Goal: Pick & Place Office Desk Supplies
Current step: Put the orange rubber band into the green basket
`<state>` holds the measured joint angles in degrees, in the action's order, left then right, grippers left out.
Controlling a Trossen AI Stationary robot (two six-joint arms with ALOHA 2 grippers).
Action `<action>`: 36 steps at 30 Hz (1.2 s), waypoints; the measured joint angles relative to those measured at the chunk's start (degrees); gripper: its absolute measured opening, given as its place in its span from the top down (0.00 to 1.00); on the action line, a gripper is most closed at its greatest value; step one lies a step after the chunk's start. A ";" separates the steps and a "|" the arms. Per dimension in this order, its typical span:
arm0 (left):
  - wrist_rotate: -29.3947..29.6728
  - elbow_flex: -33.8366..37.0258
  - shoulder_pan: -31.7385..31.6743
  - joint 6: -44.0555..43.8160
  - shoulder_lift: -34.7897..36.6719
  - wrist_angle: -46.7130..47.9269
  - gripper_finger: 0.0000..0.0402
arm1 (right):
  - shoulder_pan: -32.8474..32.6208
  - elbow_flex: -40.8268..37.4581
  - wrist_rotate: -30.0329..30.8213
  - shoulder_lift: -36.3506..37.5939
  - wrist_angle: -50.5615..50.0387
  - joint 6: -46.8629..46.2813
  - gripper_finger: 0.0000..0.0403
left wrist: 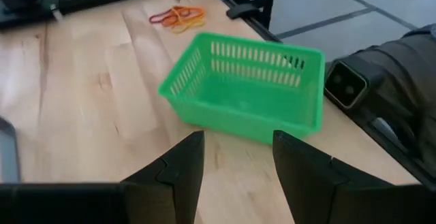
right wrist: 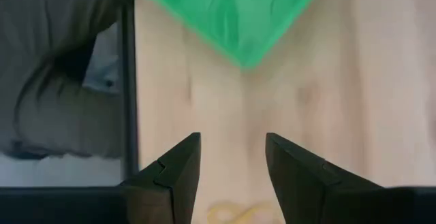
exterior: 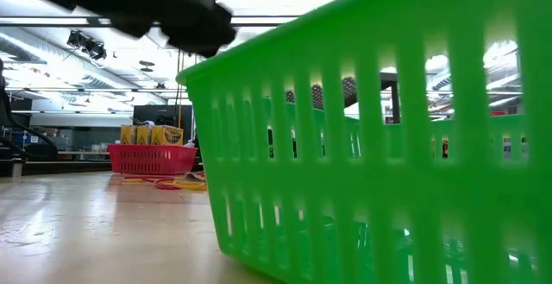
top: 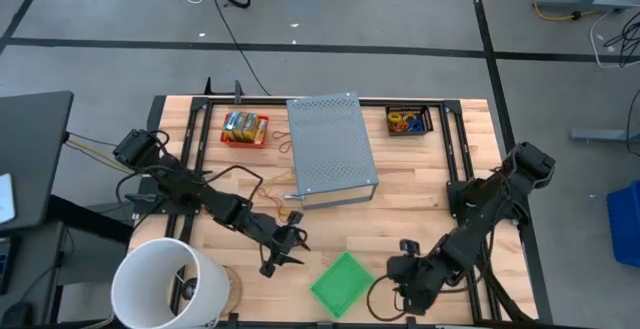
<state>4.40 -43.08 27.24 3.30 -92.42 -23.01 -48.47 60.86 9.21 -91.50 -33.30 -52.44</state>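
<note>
A green slotted basket (top: 343,282) stands on its base near the table's front edge, between my two grippers. My left gripper (top: 285,244) hovers open just left of it, looking at the basket (left wrist: 245,91) with nothing between its fingers. My right gripper (top: 405,269) hangs open to the basket's right, pointing steeply down at bare wood beside a basket corner (right wrist: 242,54). Orange and red rubber bands (left wrist: 178,16) lie flat on the wood beyond the basket. A yellow band (right wrist: 235,214) lies under the right gripper. Yellow packets (top: 243,124) sit in a red tray.
A grey perforated metal box (top: 330,149) fills the table's middle. A red tray (top: 245,129) sits at the far left and a black tray (top: 408,121) with coloured bands at the far right. A white bucket (top: 170,284) stands at the near left corner. More bands (exterior: 172,182) lie before the red tray.
</note>
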 joint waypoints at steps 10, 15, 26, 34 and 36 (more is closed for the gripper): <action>2.37 8.29 1.77 -2.39 0.00 -10.00 0.55 | -5.94 -2.35 -6.78 -0.37 -6.14 -19.38 0.57; 3.18 8.58 1.83 -1.44 0.00 -9.98 0.55 | -7.44 -2.36 -8.24 -1.13 -9.22 -23.51 0.57; 3.48 8.58 2.14 1.98 0.00 -10.27 0.55 | -7.95 -2.40 -16.65 -8.97 -7.18 -25.32 0.58; 3.48 8.58 2.17 2.09 0.00 -10.25 0.55 | -7.93 -2.40 -17.03 -9.88 -8.78 -25.78 0.74; 3.48 8.58 2.17 2.16 0.00 -10.25 0.55 | -7.97 -2.40 -17.93 -9.88 -8.35 -25.21 0.82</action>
<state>7.88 -34.50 29.41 5.45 -92.42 -33.26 -56.45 58.46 -8.72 -101.38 -41.65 -77.65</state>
